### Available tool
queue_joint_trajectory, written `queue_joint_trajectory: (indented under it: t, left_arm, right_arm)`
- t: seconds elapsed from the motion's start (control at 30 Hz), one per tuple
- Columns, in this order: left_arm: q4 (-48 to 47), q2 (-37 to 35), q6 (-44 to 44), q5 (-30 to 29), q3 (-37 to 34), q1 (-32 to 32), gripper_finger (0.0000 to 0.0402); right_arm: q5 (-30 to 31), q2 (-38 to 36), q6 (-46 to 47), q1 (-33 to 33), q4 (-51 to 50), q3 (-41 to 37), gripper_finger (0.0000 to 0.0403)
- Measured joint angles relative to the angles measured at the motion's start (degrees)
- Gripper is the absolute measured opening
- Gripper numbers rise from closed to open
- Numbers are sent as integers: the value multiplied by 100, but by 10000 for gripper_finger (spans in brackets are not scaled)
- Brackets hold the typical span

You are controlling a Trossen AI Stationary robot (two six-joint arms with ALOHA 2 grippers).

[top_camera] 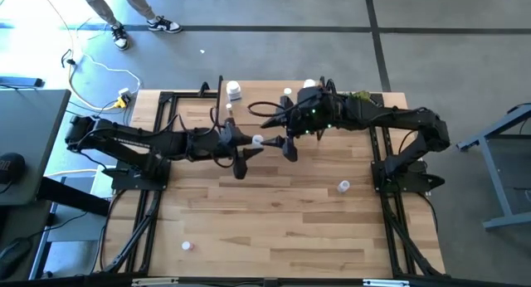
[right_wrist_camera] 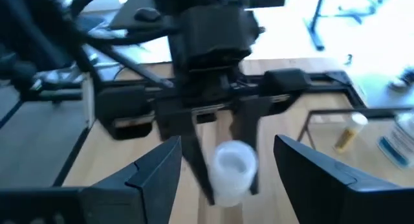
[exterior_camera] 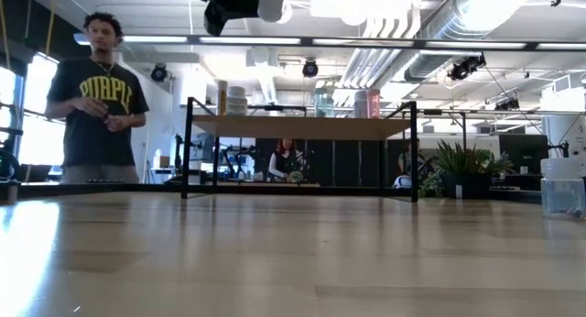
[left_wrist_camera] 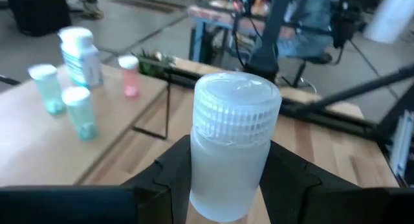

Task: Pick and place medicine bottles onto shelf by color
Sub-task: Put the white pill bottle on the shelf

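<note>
My left gripper clamps the white bottle mid-table, my right gripper gapes empty beside it, so I'd bring right in to take the bottle from left

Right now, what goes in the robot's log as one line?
left claw: shut on ribbed-cap white plastic bottle | right claw: open, facing bottle | stage: mid-air handover

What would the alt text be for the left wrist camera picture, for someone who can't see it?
A frosted white bottle with a ribbed cap stands upright, gripped between the left gripper's dark fingers. Beyond it, two teal bottles, a pink bottle and a white labelled bottle stand on a light wooden shelf.
</note>
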Motion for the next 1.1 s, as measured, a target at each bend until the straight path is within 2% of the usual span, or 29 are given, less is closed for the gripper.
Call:
queue_joint_trajectory:
  t: [0.27,0.77,0.9,1.1]
  left_arm:
    - [569,0,171,-164,0,245,134]
    - [809,4,528,-234,0,442,134]
    - [813,4,546,-277,0,440,134]
    - [803,4,551,-290,0,440,134]
  right_arm:
    - [-569,45,-550,-402,229,4,238]
    - [-755,429,-642,-590,365,7,235]
    - [-760,428,-701,-637,382,7,209]
    - [-749,428,-630,-653,378,7,143]
